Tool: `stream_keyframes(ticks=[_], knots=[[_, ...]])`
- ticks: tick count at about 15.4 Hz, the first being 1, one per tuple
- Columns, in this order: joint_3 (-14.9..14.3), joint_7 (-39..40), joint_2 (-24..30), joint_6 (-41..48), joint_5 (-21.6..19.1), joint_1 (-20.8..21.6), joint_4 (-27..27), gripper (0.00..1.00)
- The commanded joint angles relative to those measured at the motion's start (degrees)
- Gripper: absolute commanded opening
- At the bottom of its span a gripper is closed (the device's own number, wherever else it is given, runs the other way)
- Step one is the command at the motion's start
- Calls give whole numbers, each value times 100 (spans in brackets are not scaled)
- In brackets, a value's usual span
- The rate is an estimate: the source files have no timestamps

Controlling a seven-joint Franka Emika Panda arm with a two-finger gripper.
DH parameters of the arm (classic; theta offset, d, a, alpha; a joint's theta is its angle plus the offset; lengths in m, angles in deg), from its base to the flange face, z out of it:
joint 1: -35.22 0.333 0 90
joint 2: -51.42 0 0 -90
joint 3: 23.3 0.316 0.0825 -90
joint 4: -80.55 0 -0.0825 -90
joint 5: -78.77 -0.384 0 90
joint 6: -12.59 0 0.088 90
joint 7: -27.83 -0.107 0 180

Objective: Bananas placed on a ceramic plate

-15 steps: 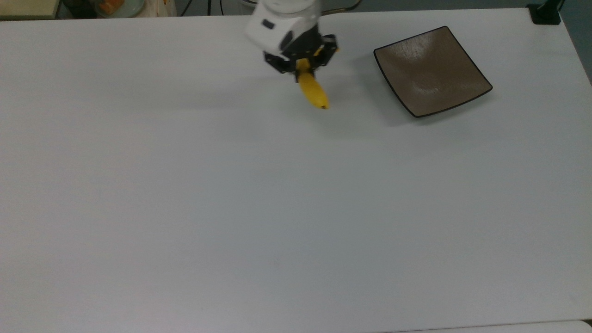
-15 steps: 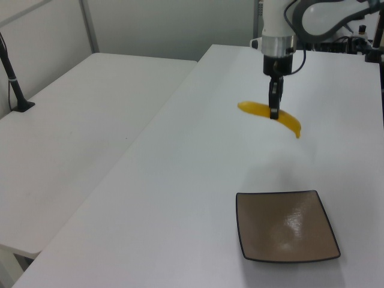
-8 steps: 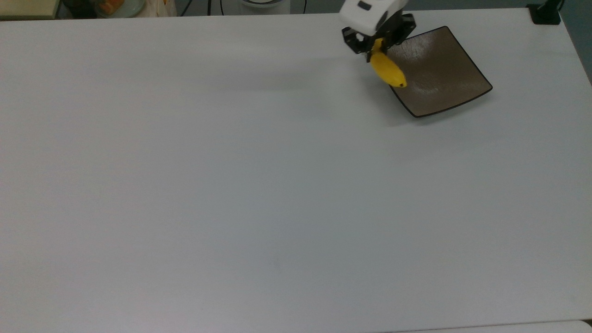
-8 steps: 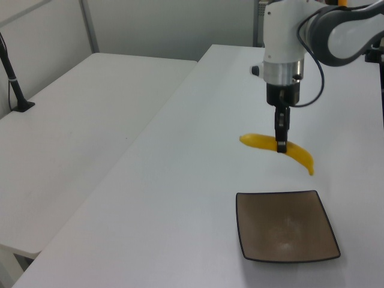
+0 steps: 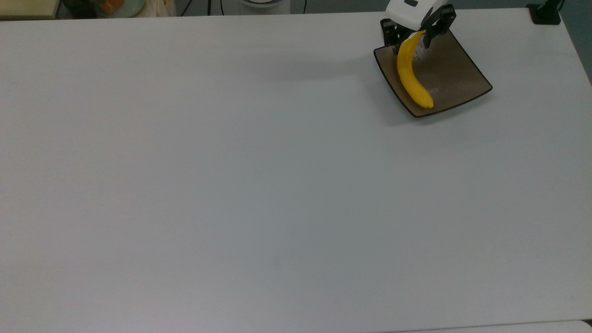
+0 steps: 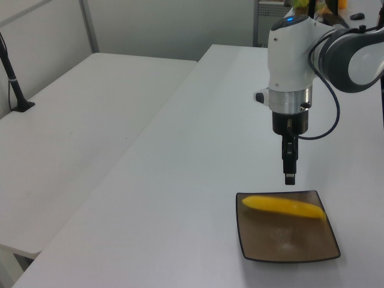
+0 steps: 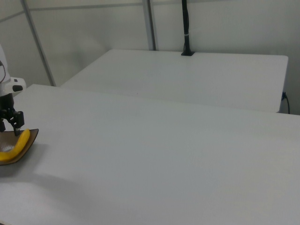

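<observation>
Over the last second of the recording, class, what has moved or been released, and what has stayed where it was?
The claw carried the banana toward the top view's right, from above bare table to over the ceramic plate, then let go. The banana now lies on the plate, and the claw hangs above it, apart from it in the left view. The plate and white table stayed put.

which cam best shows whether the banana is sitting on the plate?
The left view: the banana lies across the plate, with the gripper above it. The top view shows it lengthwise, one end under the gripper. The right view catches it at the frame edge.
</observation>
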Motion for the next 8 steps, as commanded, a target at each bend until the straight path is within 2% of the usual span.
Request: stream_keyframes(ticks=[1,4,8], knots=[[-28,-143,15,-57,12,-33,-114,100],[-28,-135,59,-5,47,-112,-202,100],[-28,-91,94,4,494,-516,-211,100]])
